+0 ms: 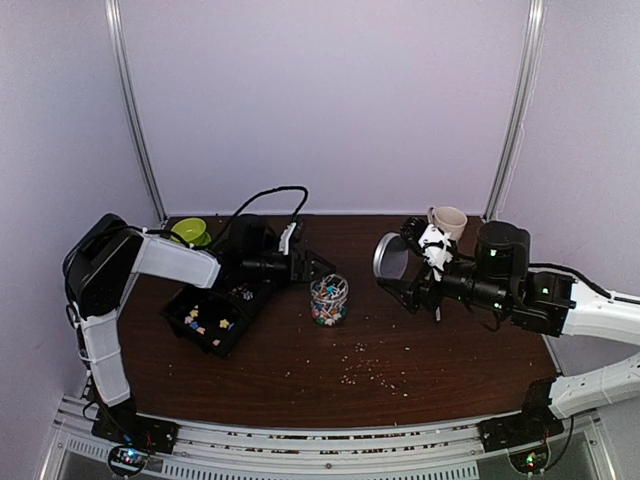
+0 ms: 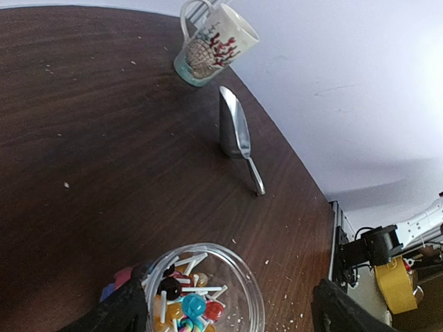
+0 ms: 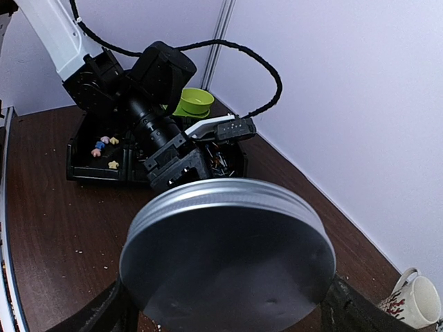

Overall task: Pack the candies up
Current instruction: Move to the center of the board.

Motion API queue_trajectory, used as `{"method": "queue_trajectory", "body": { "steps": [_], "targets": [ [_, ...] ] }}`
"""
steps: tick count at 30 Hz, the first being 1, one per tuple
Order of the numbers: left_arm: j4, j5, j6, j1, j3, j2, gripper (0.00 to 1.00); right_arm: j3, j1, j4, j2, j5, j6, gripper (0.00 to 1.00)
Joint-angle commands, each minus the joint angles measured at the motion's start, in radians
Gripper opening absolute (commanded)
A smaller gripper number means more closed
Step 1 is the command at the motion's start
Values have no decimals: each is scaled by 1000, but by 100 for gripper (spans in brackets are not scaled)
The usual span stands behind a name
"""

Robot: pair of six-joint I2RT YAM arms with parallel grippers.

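Holding: right tool [image 3: 228,311] clamped on lid [image 3: 228,256]
Left tool [image 2: 232,311]: fingers apart, above jar [image 2: 240,273]
Candies [image 2: 187,301]: inside jar; more in tray [image 3: 90,173], right wrist view
Scoop [image 2: 235,128]: on worktop [image 2: 104,138], left wrist view only

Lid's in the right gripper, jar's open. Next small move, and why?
Probably lower the left gripper to the jar: its fingers are above it, not around it, and the right gripper holds the lid off to the side.

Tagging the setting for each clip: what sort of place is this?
Probably a lab test booth: plain pale walls, metal corner posts, and a dark wooden table with a metal rail along its near edge.
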Motion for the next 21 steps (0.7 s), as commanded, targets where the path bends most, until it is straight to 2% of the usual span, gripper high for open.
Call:
{"method": "queue_trajectory", "body": {
  "steps": [1,8,13,15,21],
  "targets": [
    [51,48,-23,-65,21,35,85,52,-4,-50,-3,23,-3,85],
    [146,56,-57,-146,7,43,85,77,-3,-148,-16,19,7,85],
    [261,15,-99,-108,-77,13,89,90,-3,-228,-24,7,11,85],
    [294,7,-102,-83,-109,-8,97,103,-3,-268,-17,-2,12,85],
    [186,-40,18,-63,-144,-77,98,168,-3,-383,47,-39,13,86]
  ]
}}
